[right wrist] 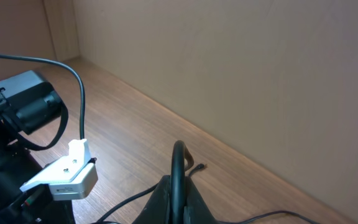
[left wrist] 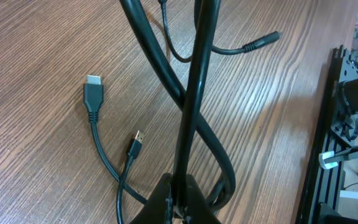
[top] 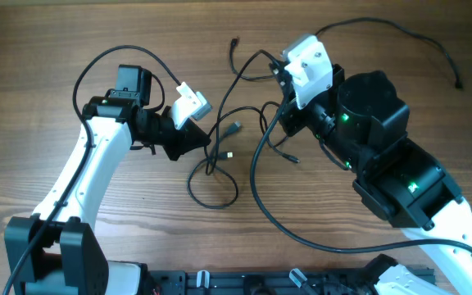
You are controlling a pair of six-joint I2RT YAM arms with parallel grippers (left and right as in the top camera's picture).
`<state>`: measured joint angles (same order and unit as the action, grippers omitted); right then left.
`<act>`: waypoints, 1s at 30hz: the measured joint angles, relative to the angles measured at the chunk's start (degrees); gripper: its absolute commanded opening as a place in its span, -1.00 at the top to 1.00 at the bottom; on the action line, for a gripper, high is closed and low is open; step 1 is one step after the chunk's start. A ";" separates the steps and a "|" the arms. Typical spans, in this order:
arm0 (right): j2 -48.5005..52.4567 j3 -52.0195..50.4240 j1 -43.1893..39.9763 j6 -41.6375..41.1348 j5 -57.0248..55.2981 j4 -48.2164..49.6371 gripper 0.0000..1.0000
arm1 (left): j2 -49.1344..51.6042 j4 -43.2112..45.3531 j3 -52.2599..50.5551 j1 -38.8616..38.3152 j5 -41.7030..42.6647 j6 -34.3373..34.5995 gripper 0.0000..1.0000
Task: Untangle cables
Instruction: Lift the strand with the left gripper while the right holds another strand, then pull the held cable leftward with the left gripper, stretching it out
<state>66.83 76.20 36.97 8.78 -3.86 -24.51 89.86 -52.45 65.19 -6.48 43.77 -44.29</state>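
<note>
Cables, thin, black, tangled in loops; left hand and right hand each pinch one.

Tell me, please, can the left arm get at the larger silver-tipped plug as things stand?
Probably not yet: the plug lies bare and close, but the left gripper looks shut on cables, so it must let go first.

crossed black cables over wooden table

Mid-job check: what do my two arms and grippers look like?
Left arm: white links, black joints, a black cable looping alongside. Right arm: bulky black housings with green lights, white lower link. Left gripper and right gripper: white shells, dark fingers.
</note>
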 measured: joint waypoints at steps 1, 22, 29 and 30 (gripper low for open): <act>0.00 0.00 0.00 -0.02 0.00 0.00 0.91 | 0.00 0.02 0.00 0.00 -0.24 0.04 0.92; -0.04 0.00 -7.58 -1.25 -10.03 -10.27 0.91 | -16.70 6.43 -0.37 25.66 -9.86 27.65 0.92; -0.44 0.00 -11.21 -1.70 -10.38 -11.47 0.91 | -16.70 6.45 -0.37 32.13 -15.17 35.08 0.92; -0.57 0.00 -11.21 -1.70 -10.38 -11.47 0.91 | -16.70 6.43 -0.37 32.85 -16.96 36.74 0.92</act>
<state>66.26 76.20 25.76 7.07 -14.24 -35.99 73.17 -46.02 64.82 26.37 26.81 -7.55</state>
